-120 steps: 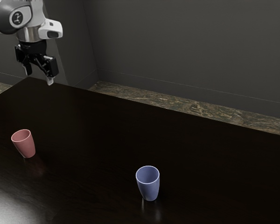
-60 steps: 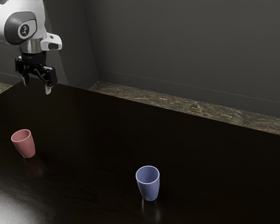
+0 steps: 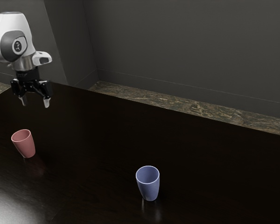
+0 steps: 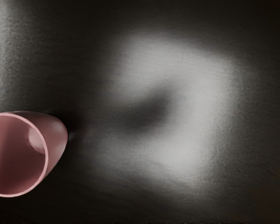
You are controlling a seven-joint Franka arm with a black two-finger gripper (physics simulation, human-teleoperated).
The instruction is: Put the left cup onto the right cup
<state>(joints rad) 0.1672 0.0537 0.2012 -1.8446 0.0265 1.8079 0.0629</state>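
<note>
A pink cup stands upright on the dark table at the exterior view's left. A blue cup stands upright nearer the middle, toward the front. My gripper hangs in the air above the pink cup and slightly behind it, its two fingers spread apart with nothing between them. In the wrist view the pink cup shows from above, its open mouth facing up, off to one side of my hand.
The dark glossy table stretches wide between and around the cups. A marbled floor strip and grey walls lie behind the table's far edge.
My gripper has come down and shifted toward the exterior view's left, closer to the pink cup. Both cups stand where they were.
</note>
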